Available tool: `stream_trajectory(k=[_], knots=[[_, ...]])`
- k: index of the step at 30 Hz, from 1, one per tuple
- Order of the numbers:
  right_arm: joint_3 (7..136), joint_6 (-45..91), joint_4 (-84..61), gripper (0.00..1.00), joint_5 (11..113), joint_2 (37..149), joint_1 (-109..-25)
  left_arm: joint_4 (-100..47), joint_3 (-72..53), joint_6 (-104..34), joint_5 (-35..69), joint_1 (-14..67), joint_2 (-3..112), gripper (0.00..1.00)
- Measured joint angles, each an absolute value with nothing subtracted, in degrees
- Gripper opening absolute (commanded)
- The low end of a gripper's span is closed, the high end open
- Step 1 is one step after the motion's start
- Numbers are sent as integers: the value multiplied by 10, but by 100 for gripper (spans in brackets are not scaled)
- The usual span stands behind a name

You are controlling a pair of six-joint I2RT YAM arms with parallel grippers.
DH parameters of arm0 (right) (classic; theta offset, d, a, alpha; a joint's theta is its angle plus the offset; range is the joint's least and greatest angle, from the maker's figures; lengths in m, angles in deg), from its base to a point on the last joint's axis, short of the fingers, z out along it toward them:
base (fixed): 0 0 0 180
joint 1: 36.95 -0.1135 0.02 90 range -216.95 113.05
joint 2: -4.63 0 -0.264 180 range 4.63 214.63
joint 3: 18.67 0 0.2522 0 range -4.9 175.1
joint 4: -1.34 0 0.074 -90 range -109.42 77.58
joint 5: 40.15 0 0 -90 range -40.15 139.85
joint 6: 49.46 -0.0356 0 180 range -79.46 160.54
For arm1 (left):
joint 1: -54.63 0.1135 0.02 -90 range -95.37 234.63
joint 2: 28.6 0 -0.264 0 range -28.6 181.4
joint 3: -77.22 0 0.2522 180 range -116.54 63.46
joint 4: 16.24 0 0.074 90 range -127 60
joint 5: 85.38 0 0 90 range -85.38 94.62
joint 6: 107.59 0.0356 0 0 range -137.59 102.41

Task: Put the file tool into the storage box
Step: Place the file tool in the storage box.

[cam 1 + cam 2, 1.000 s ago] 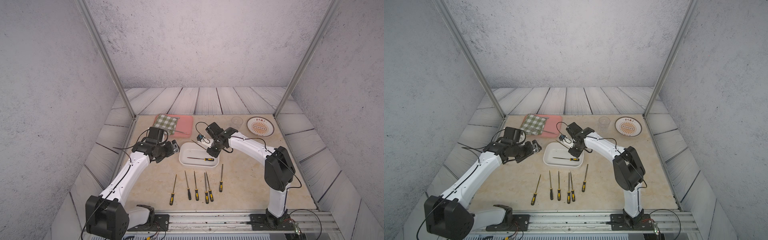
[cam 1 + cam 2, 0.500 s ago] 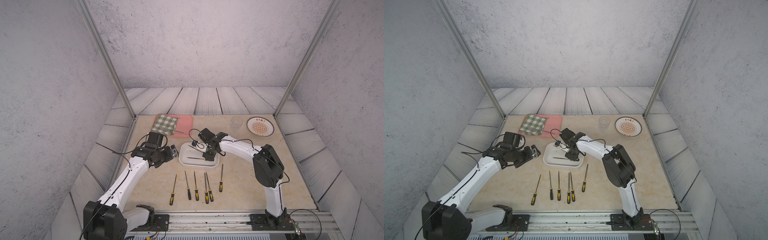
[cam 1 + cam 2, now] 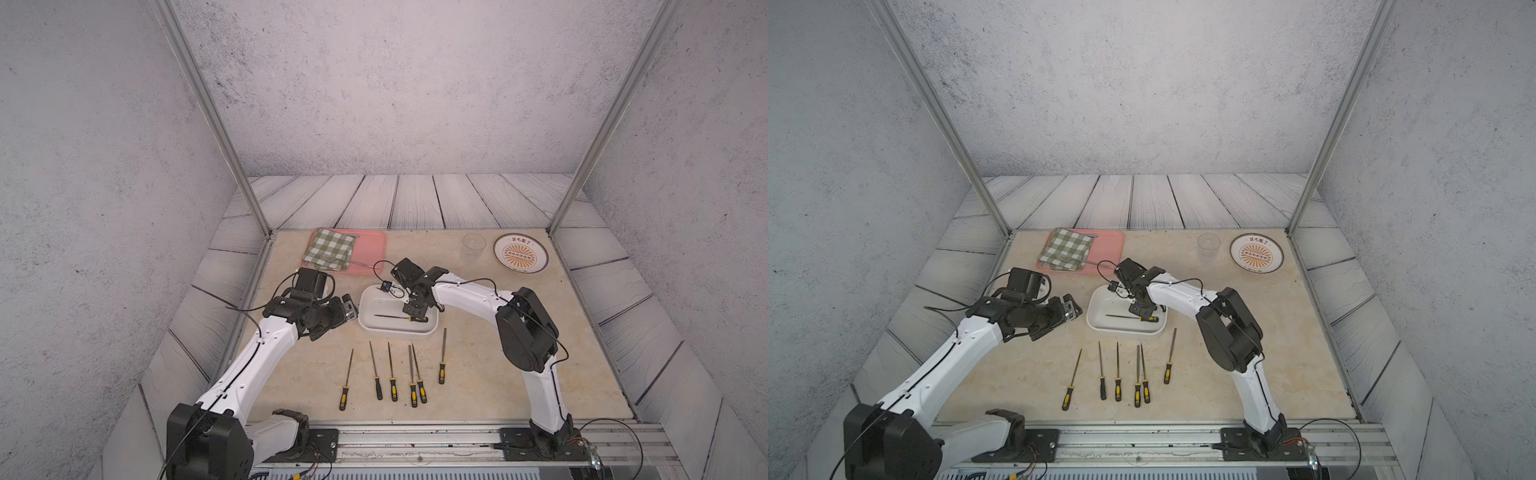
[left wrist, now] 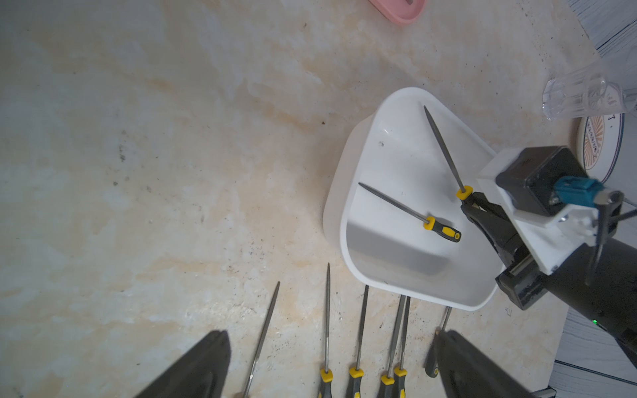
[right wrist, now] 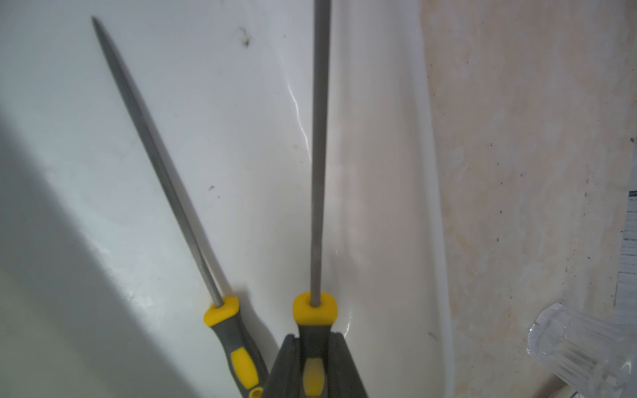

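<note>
light is bright and even in both top views; the walls (image 3: 83, 166) bend at the edges. in the right wrist view a grey shadow crosses the storage box (image 5: 241, 120), and the glass (image 5: 579, 348) is blurred.

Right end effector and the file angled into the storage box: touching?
Touching. Right wrist view: fingers of the right end effector clamp the handle of the file.

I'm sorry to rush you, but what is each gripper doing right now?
Left gripper: open, holding nothing.
Right gripper: shut on the slim metal file, by its yellow-and-grey handle.
</note>
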State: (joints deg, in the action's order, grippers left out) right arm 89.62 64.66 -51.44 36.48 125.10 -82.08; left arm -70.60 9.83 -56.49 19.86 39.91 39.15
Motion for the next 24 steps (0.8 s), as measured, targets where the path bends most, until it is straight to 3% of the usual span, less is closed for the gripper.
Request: stream_trajectory(k=[12, 24], knots=[[902, 646, -512, 24, 346, 1276, -832, -701, 109, -574, 199, 399, 386, 98], [911, 626, -512, 24, 325, 1276, -833, -701, 109, -575, 199, 399, 388, 98]])
